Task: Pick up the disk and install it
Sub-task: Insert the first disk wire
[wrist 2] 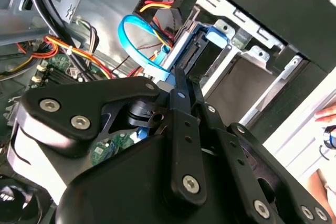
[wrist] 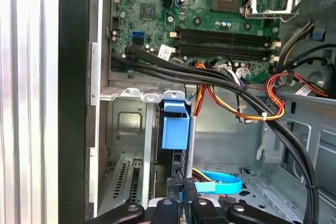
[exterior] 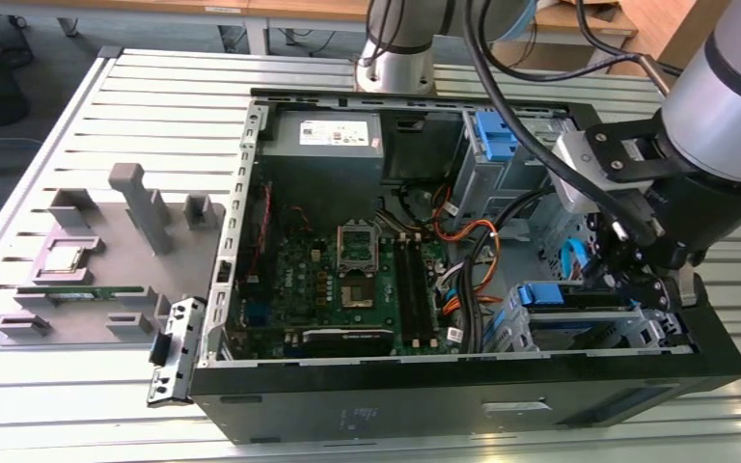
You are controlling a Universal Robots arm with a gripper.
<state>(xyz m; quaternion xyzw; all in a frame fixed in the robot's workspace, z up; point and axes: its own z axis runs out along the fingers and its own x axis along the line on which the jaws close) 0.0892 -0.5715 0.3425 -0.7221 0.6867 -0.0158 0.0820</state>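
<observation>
**Disk gripped on edge at the drive cage**

The gripper [exterior: 637, 282] is down in the corner of the case [exterior: 474, 400] nearest the exterior view's right. In both wrist views its fingers [wrist: 174, 186] are drawn in narrow on the thin edge of the disk [wrist: 175, 128], so it has the disk clamped between them. In the second wrist view the black fingers [wrist 2: 181, 95] meet just below the disk's blue rail [wrist 2: 202, 43].

The disk stands on edge, its blue tab uppermost against the cage [wrist: 128, 124], a metal bay of bent sheet. In the exterior view the disk [exterior: 563, 294] shows as a blue frame at the cage [exterior: 602, 340], just beside the gripper.

A flat blue cable [wrist 2: 126, 31] loops close by the fingers; the first wrist view has it [wrist: 223, 184] lying on the case floor right beside them. A bundle of black cables [wrist: 210, 80] crosses above the cage, with orange, yellow and red wires [wrist: 262, 114] next to it.

Beyond these lies the motherboard [exterior: 344, 280] with its CPU socket [exterior: 355, 246].

Outside the case, at the exterior view's left, a grey fixture [exterior: 132, 207] sits on the slatted table [exterior: 113, 87].
</observation>
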